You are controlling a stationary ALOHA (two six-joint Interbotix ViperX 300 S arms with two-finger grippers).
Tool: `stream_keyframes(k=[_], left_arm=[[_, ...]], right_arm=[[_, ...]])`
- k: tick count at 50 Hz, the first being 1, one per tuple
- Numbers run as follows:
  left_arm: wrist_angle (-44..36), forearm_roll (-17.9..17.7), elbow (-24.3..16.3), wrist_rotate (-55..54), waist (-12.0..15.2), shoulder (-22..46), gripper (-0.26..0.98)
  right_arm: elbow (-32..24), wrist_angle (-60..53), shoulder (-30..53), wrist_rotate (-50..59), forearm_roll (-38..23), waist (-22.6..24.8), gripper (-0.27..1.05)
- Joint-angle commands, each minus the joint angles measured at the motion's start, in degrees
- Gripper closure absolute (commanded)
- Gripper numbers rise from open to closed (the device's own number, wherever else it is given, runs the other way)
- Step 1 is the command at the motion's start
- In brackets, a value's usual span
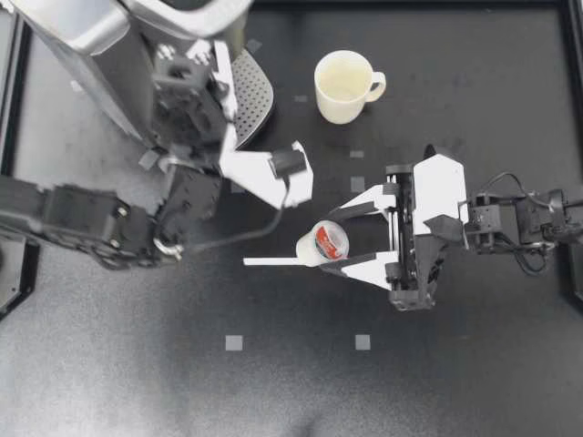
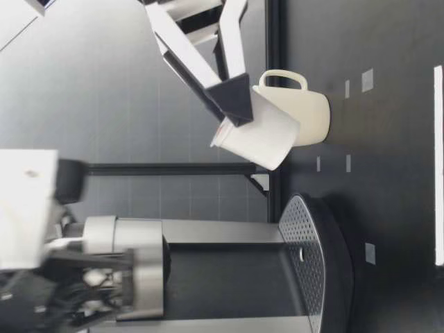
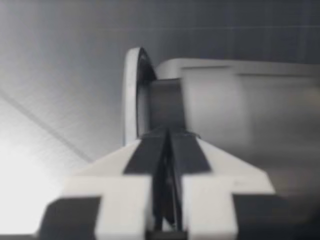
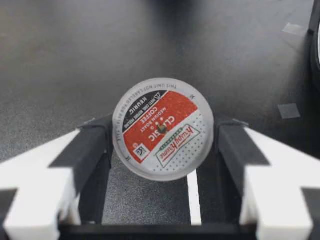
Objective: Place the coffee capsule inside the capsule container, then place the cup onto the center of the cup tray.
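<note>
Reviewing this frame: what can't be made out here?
- Capsule container: opening unseen. In the top view the coffee machine and my left arm cover it, and the left wrist view is blurred.
- Cup tray: part lies under my left arm, top view.
- Cup: part sits behind the capsule in my right gripper, low view.

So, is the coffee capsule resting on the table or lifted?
Lifted: my right hand grips the coffee capsule from both sides, tilted, clear of the table.

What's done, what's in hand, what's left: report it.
Done: coffee capsule picked up. In hand: my right gripper is shut on the coffee capsule, held above the table. Remaining: capsule into the container, then the cup, standing on the table beside the cup tray, onto the tray's center.
</note>
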Motion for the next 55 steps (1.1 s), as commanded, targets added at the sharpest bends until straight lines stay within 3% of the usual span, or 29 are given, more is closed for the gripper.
stream_keyframes(k=[1,14,29,55], left_arm=[[0.09,1.41,-2.11,-0.44,1.14,-3.69,0.65],[-4.31,1.41,-2.02,-3.34,1.23,-7.21,0.65],[-7.12,1.14,-1.14,-8.17,3.69,-11.16,0.65],[-22.59,-4.83,2.2,-20.3,11.51,-21.53,0.65]], right_arm=[[-0.88,-0.62,-0.97,0.0,-0.09,-0.26,0.28],[-0.97,-0.88,-0.97,0.09,-0.09,-0.35,0.28],[-0.97,-0.97,-1.49,0.26,-0.18,-0.26,0.28],[-1.05,-3.25,-3.52,0.18,-0.09,-0.35,0.28]])
